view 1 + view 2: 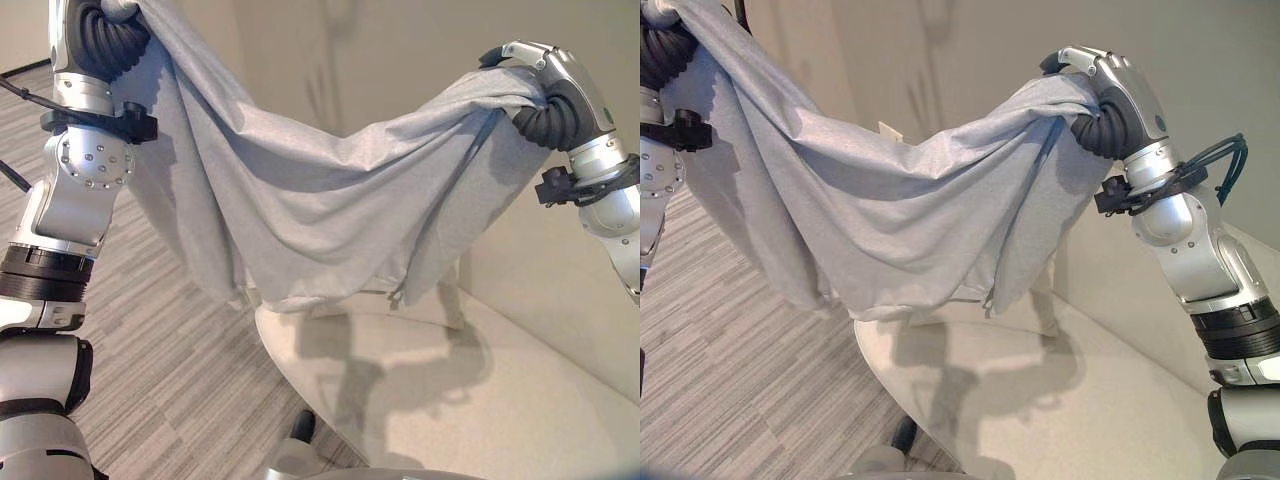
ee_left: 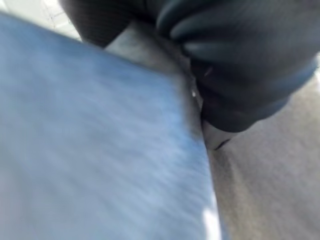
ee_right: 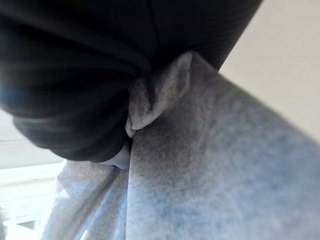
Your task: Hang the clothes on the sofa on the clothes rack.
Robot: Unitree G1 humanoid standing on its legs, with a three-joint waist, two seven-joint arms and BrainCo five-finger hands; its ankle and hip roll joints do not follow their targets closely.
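Note:
A light grey garment [image 1: 300, 210] hangs spread in the air between my two raised hands, sagging in the middle. Its lower hem dangles just above the white sofa [image 1: 450, 400]. My left hand [image 1: 105, 35] is high at the upper left, shut on one end of the cloth, which hangs down beside that arm. At the upper right, my right hand [image 1: 1110, 85] is curled over the other end, and the cloth bunches under its dark cover [image 3: 150, 100]. The left wrist view shows the grey fabric [image 2: 265, 175] close against the hand's cover.
The sofa's curved front edge [image 1: 275, 360] meets grey striped carpet [image 1: 170, 350] on the left. A plain pale wall [image 1: 400, 60] rises behind the garment, with a wall socket [image 1: 888, 131] just above the cloth.

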